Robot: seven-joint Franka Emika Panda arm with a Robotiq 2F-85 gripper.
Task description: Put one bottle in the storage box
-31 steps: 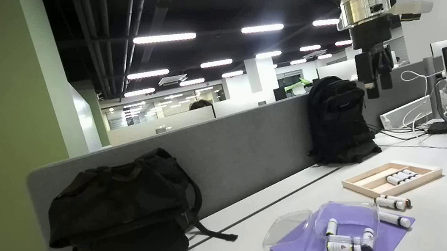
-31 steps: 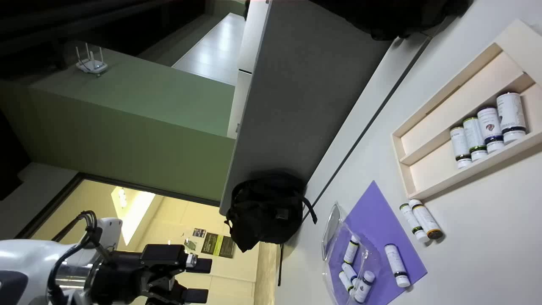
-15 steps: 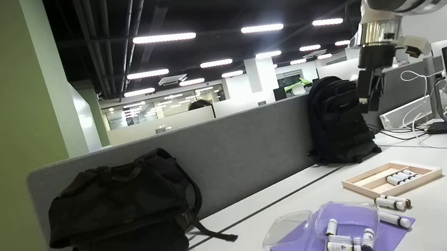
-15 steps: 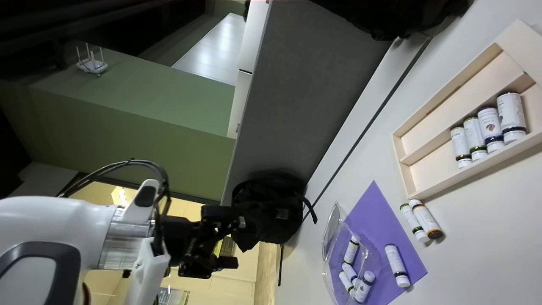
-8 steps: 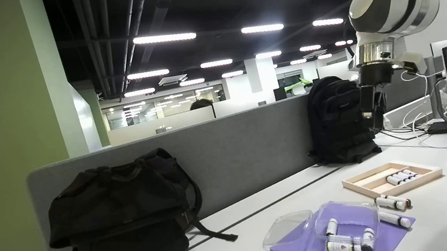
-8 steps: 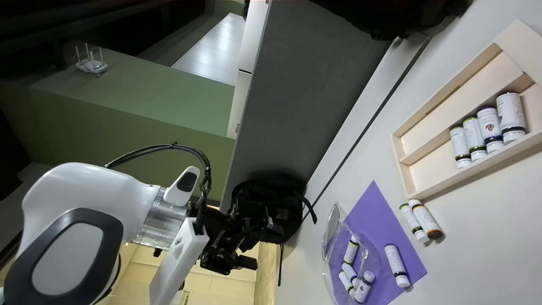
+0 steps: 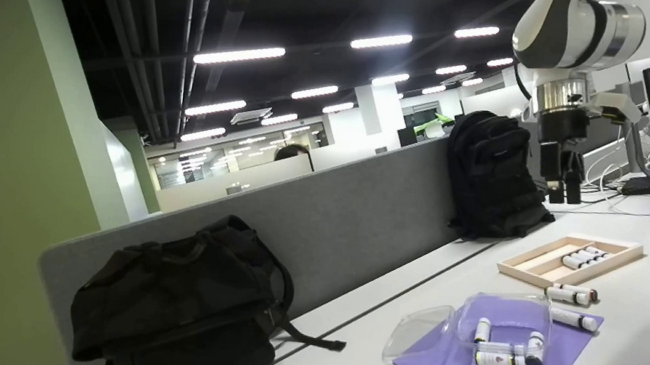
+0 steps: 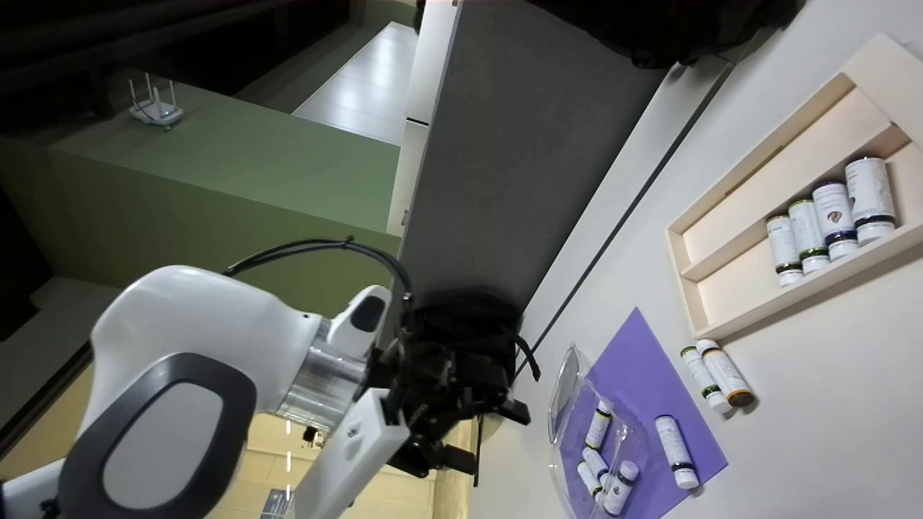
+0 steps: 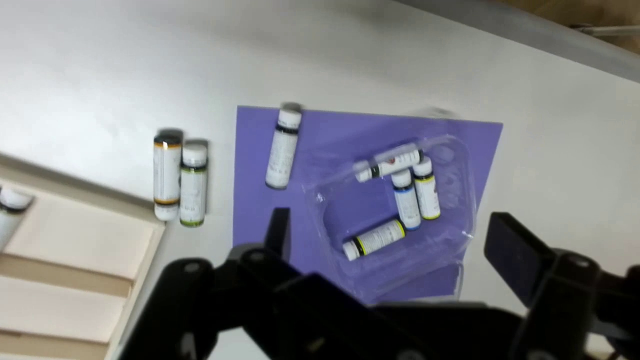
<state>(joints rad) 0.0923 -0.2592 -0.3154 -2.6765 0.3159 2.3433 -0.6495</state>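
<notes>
Pincer [image 9: 392, 232] lower than before, spread wide, empty

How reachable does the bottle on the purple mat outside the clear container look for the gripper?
Probably yes: the gripper is open, holding nothing, and nothing visible covers the bottle, lying on the mat beside the container.

Clear container [image 9: 452, 185] walls in 4 bottles [image 9: 407, 205], open above.
</notes>
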